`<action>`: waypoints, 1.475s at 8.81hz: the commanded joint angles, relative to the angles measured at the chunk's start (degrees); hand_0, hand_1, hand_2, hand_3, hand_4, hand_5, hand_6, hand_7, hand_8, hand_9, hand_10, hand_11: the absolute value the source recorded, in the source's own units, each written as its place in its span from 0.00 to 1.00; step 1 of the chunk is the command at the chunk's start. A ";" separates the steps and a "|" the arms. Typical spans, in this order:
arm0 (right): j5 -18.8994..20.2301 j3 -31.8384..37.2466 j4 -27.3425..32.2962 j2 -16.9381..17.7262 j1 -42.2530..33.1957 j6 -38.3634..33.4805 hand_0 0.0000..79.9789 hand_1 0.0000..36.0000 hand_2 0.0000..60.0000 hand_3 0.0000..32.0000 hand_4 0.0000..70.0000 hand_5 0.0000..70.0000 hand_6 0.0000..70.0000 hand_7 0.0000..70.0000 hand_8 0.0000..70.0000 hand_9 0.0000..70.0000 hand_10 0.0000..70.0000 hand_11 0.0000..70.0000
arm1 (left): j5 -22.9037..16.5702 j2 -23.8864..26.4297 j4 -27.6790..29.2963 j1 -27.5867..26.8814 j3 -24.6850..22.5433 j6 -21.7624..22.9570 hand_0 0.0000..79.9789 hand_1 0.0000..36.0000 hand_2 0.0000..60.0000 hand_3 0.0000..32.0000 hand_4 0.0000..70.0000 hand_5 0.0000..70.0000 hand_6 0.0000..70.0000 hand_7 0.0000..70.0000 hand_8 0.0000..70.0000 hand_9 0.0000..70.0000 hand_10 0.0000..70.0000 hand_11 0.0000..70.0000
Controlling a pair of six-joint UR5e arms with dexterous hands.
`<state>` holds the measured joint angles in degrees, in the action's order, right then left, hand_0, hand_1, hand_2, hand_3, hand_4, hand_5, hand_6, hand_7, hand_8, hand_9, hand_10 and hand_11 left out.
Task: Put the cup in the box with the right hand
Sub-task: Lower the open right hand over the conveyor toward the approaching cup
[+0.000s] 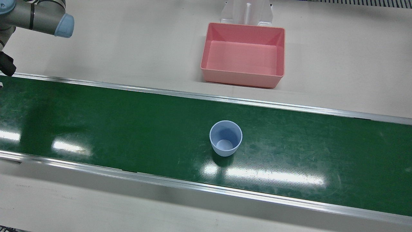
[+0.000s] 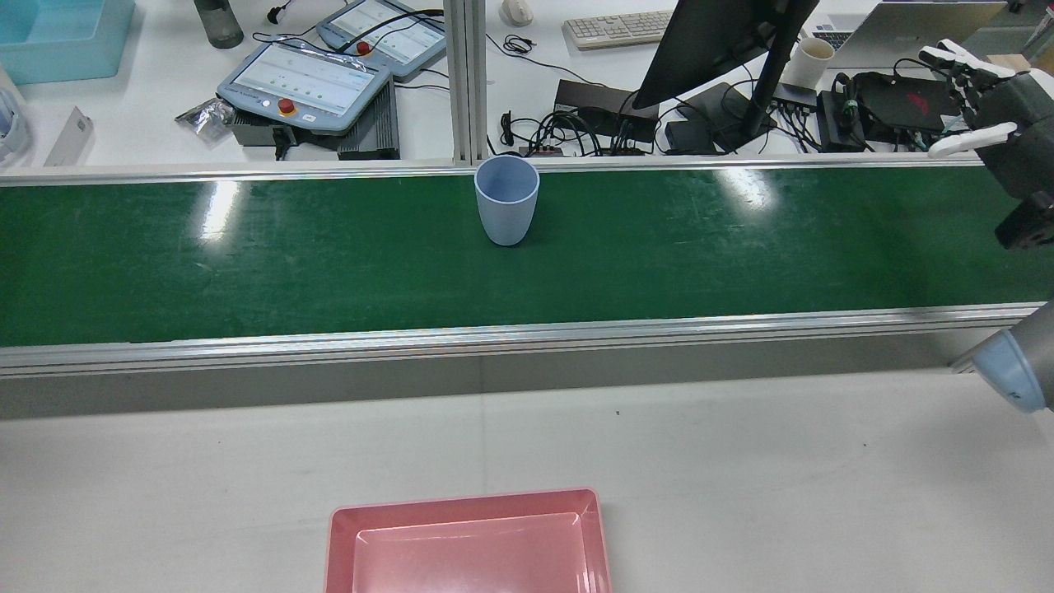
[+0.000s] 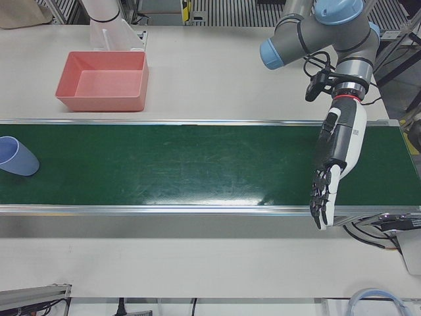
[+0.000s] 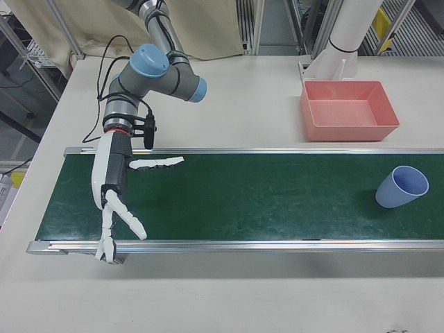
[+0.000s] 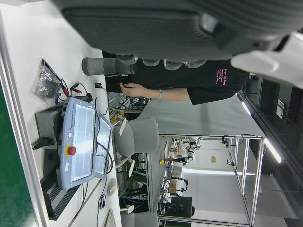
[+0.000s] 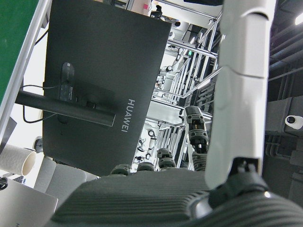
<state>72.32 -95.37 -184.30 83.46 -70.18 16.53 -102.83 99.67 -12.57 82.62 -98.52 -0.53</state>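
A light blue cup (image 1: pixel 226 138) stands upright on the green conveyor belt (image 1: pixel 128 122); it also shows in the rear view (image 2: pixel 506 200) and the right-front view (image 4: pixel 402 186). The pink box (image 1: pixel 241 77) sits empty on the white table on the robot's side of the belt, straight across from the cup; its floor shows in the rear view (image 2: pixel 469 552). My right hand (image 4: pixel 111 184) is open and empty, fingers spread, over the far end of the belt, well away from the cup. My left hand (image 3: pixel 339 148) is open and empty, fingers straight, over the other end of the belt.
The belt has raised metal rails (image 1: pixel 206 96) along both sides. A white pedestal (image 1: pixel 246 13) stands right behind the box. Beyond the belt lie a monitor (image 2: pixel 725 41), teach pendants (image 2: pixel 305 82) and cables.
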 commanded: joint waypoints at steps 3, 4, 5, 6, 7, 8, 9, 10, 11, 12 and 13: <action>-0.07 -0.79 -0.09 0.04 3.37 -0.53 0.81 0.24 0.00 0.00 0.17 0.07 0.07 0.25 0.00 0.03 0.00 0.00 | 0.00 0.00 -0.08 0.00 0.00 0.00 0.00 0.00 0.00 0.00 0.00 0.00 0.00 0.00 0.00 0.00 0.00 0.00; 0.01 -1.74 -0.09 0.21 4.16 -0.53 0.74 0.19 0.00 0.00 0.17 0.06 0.07 0.28 0.00 0.03 0.00 0.00 | 0.00 0.00 0.00 0.00 0.00 0.00 0.00 0.00 0.00 0.00 0.00 0.00 0.00 0.00 0.00 0.00 0.00 0.00; 0.01 -2.19 -0.09 0.21 4.78 -0.53 0.70 0.18 0.00 0.00 0.15 0.06 0.07 0.27 0.00 0.03 0.00 0.00 | 0.00 0.00 0.00 0.00 0.00 0.00 0.00 0.00 0.00 0.00 0.00 0.00 0.00 0.00 0.00 0.00 0.00 0.00; -0.07 -2.37 -0.09 0.21 5.31 -0.53 0.71 0.24 0.00 0.00 0.12 0.06 0.07 0.28 0.00 0.04 0.00 0.00 | 0.00 0.00 0.00 0.00 0.00 0.00 0.00 0.00 0.00 0.00 0.00 0.00 0.00 0.00 0.00 0.00 0.00 0.00; -0.07 -2.72 -0.09 0.21 5.92 -0.53 0.72 0.28 0.00 0.00 0.10 0.06 0.07 0.30 0.00 0.04 0.00 0.00 | 0.00 0.00 0.00 0.00 0.00 0.00 0.00 0.00 0.00 0.00 0.00 0.00 0.00 0.00 0.00 0.00 0.00 0.00; -0.07 -2.81 -0.18 0.21 6.54 -0.53 0.74 0.20 0.00 0.00 0.15 0.06 0.07 0.30 0.00 0.04 0.00 0.00 | 0.00 0.00 0.00 0.00 0.00 0.00 0.00 0.00 0.00 0.00 0.00 0.00 0.00 0.00 0.00 0.00 0.00 0.00; -0.16 -2.81 -0.09 0.21 7.76 -0.70 0.75 0.22 0.00 0.00 0.15 0.07 0.08 0.31 0.00 0.04 0.00 0.00 | 0.00 0.00 0.00 0.00 0.00 0.00 0.00 0.00 0.00 0.00 0.00 0.00 0.00 0.00 0.00 0.00 0.00 0.00; -0.16 -3.07 -0.18 0.21 8.38 -0.88 0.72 0.30 0.00 0.00 0.10 0.07 0.08 0.32 0.00 0.04 0.00 0.00 | 0.00 0.00 0.00 0.00 0.00 0.00 0.00 0.00 0.00 0.00 0.00 0.00 0.00 0.00 0.00 0.00 0.00 0.00; -0.16 -3.07 -0.18 0.39 8.39 -0.88 0.72 0.31 0.00 0.00 0.10 0.07 0.08 0.31 0.00 0.04 0.00 0.00 | 0.00 0.00 0.00 0.00 0.00 0.00 0.00 0.00 0.00 0.00 0.00 0.00 0.00 0.00 0.00 0.00 0.00 0.00; -0.16 -3.16 -0.18 0.39 8.48 -0.88 0.76 0.21 0.00 0.00 0.16 0.07 0.08 0.31 0.00 0.04 0.00 0.00 | 0.00 0.00 0.00 0.00 0.00 0.00 0.00 0.00 0.00 0.00 0.00 0.00 0.00 0.00 0.00 0.00 0.00 0.00; -0.16 -3.16 -0.18 0.39 8.83 -0.88 0.75 0.24 0.00 0.00 0.14 0.07 0.08 0.32 0.00 0.04 0.00 0.00 | 0.00 0.00 0.00 0.00 0.00 0.00 0.00 0.00 0.00 0.00 0.00 0.00 0.00 0.00 0.00 0.00 0.00 0.00</action>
<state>72.16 -98.42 -184.47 83.79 -61.96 15.69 -102.83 99.67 -12.57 82.62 -98.52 -0.53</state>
